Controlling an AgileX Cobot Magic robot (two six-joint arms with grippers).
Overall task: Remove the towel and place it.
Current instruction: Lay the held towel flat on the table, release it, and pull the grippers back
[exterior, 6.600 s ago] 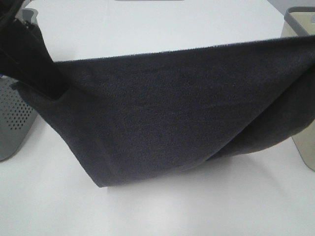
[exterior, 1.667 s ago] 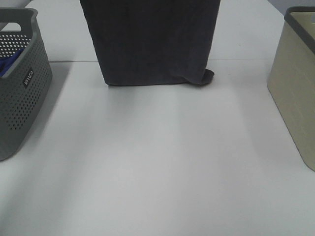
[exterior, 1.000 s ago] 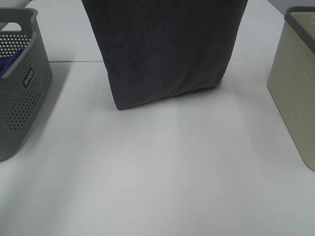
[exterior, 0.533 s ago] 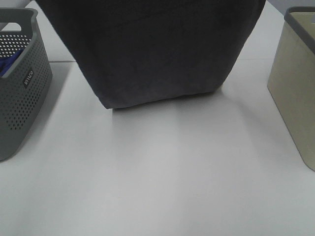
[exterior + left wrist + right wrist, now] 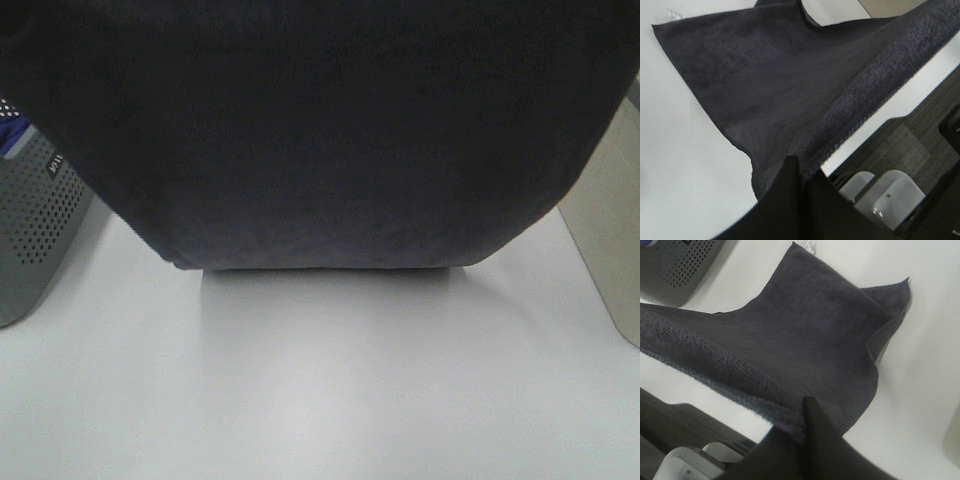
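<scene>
A grey plastic basket [image 5: 35, 235] with perforated walls stands on a white tabletop [image 5: 330, 390]. A small label [image 5: 52, 166] sits on the grey basket's side wall, its lettering too small to read. A bit of blue cloth [image 5: 10, 130] shows inside the grey basket, near its rim. Well apart from the grey basket, across the tabletop, stands a beige basket [image 5: 605, 240], only partly in view.

The dark charcoal towel [image 5: 320, 140] hangs stretched wide, its lower part apparently lying on the table.
</scene>
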